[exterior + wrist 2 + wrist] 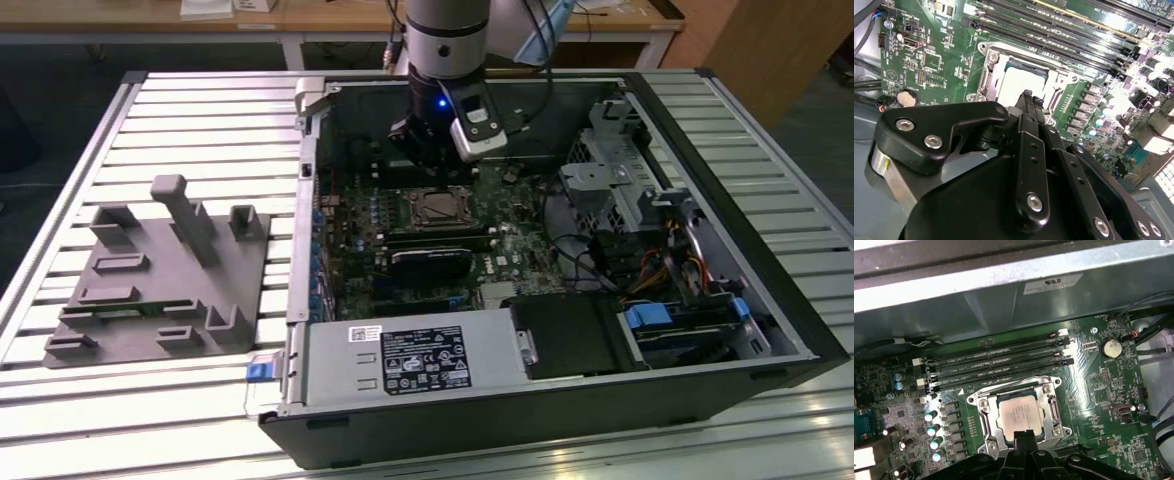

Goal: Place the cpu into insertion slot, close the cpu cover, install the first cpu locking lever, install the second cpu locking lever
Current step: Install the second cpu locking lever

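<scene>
The cpu (1016,412) lies flat in the insertion slot (981,402) on the green motherboard, its pale metal top showing through the window of the cpu cover (1052,411). The silver cover lies down around the chip. My gripper (1024,436) hangs just above the socket's edge, its two thin black fingers pressed together with nothing between them. In the second wrist view the same fingertips (1029,97) stand over the near rim of the cpu (1021,80). In the exterior view the gripper (430,178) is inside the open computer case, just behind the insertion slot (441,208).
Long black memory slots (999,362) run beside the socket. The case wall (1004,295) rises behind them. Cables and a drive cage (614,180) fill the exterior view's right side of the case. A grey fixture block (160,270) sits on the slatted table at that view's left.
</scene>
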You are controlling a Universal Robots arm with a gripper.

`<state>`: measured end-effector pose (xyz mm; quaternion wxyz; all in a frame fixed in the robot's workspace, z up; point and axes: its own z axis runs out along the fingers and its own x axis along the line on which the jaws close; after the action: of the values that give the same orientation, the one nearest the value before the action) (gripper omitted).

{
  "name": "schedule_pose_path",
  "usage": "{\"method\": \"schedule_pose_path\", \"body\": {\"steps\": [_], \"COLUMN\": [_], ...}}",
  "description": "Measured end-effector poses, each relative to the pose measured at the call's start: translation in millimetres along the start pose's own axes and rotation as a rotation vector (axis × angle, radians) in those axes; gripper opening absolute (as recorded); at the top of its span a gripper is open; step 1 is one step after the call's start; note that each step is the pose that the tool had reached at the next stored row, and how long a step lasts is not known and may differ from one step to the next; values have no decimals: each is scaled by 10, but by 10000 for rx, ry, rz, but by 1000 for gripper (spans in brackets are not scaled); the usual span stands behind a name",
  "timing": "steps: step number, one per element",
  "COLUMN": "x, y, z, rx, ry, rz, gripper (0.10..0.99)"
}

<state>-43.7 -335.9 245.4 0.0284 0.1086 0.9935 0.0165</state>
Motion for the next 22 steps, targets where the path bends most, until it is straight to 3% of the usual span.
{"method": "schedule_pose_path", "body": {"steps": [22], "x": [-28], "y": [-127], "z": [-3], "rx": [87], "ry": [-18], "rz": [-5], "gripper": [106]}}
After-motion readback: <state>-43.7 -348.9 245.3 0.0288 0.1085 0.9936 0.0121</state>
